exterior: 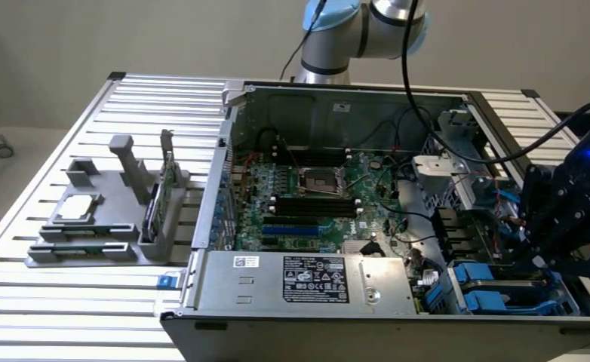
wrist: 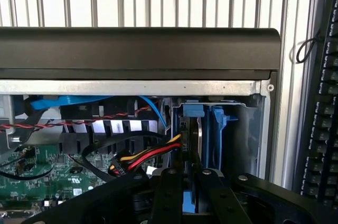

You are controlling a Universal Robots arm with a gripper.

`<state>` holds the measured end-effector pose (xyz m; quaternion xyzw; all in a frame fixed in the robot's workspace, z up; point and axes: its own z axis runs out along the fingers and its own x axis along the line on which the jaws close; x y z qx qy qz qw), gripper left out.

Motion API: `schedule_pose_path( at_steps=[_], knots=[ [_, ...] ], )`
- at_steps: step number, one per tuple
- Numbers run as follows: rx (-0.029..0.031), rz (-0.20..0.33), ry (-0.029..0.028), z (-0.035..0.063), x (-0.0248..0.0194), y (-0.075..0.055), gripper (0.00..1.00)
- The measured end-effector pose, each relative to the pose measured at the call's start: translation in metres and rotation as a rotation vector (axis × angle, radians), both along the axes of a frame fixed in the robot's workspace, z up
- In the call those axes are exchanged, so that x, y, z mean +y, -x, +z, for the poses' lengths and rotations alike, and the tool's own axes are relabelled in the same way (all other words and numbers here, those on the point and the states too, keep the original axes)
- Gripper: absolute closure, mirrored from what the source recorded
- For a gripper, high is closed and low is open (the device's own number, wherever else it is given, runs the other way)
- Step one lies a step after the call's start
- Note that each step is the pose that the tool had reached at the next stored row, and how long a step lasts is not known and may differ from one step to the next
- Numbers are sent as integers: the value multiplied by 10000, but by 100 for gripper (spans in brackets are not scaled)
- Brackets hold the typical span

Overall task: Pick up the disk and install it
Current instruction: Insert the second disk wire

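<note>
Open computer case, grey fixture

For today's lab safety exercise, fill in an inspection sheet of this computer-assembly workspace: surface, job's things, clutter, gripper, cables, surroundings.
Surface: slatted aluminium table, carrying an open grey computer case.
Job's things: blue-framed silver disk standing upright in the case's corner bay.
Clutter: grey parts holder on the table, beside the case.
Gripper: black gripper shut on the disk.
Cables: red, yellow and black wire bundle beside the disk.
Surroundings: black keyboard past the case.
</note>
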<state>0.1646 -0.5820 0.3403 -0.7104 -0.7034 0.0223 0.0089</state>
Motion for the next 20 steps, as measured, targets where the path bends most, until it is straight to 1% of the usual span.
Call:
schedule_pose_path(
  at_steps=[20],
  knots=[
    [1,-91,32,-53,0,-26,84]
  ],
)
